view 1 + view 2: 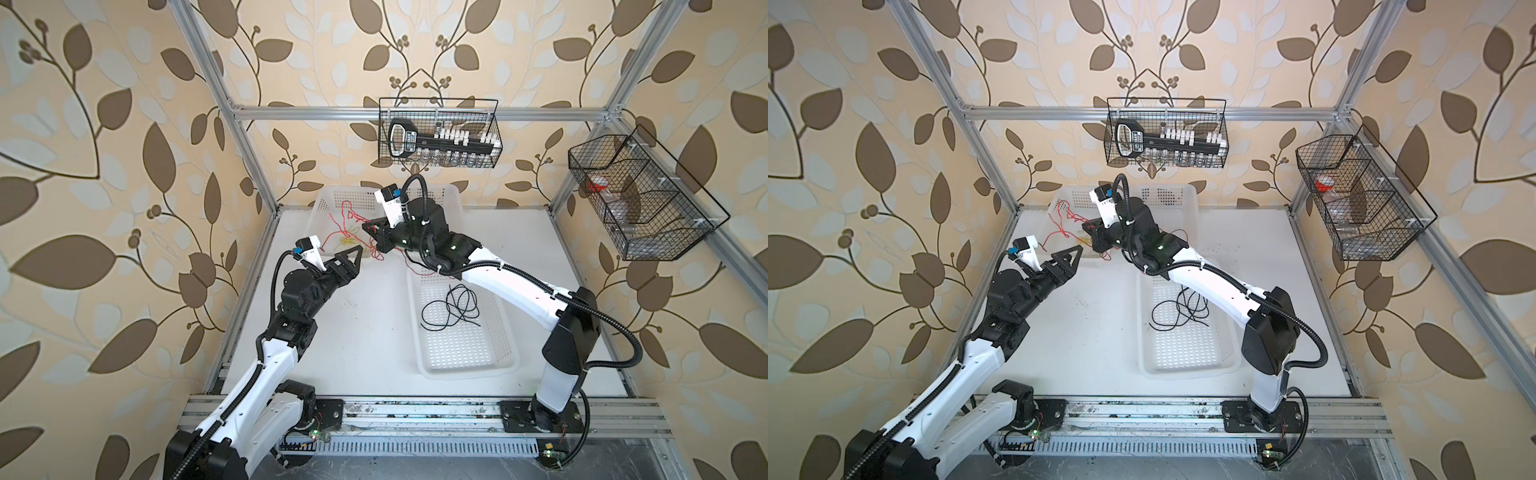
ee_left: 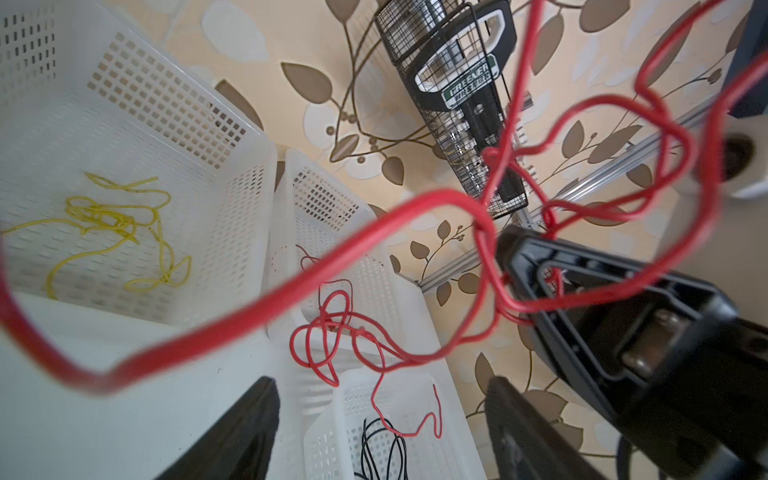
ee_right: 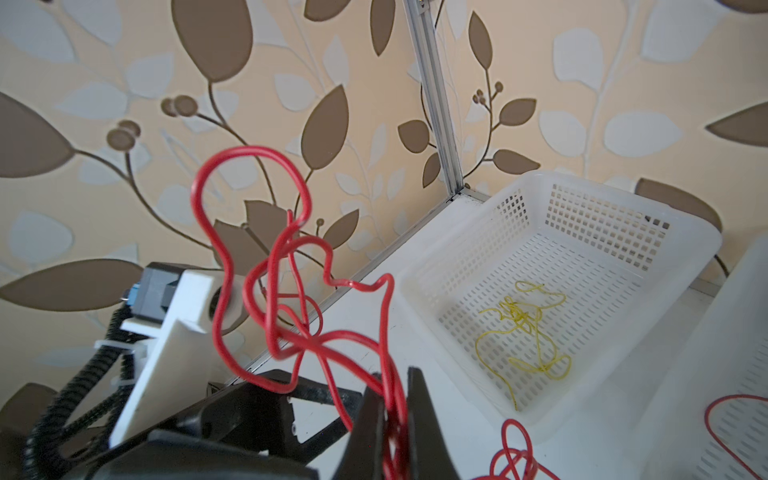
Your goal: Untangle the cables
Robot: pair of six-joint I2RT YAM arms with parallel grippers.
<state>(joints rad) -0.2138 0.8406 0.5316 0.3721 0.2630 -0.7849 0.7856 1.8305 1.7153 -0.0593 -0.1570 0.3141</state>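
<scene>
Black cable point(image 1: 451, 306) coils in near basket point(image 1: 465, 361); yellow cable point(image 1: 350, 241) lies in far-left basket point(image 1: 325, 200).

text: GREENER | on: green label point(image 2: 469, 84) of black tool point(image 2: 482, 120) | in: wire basket point(image 2: 401, 31) | smaller line below: unreadable

Beige leaf-patterned wallpaper point(image 1: 124, 62), aluminium frame point(image 1: 311, 112)

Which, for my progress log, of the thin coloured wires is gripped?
The curly red wire, pinched in the right gripper; the yellow wire and black wire lie loose in separate white baskets.
</scene>
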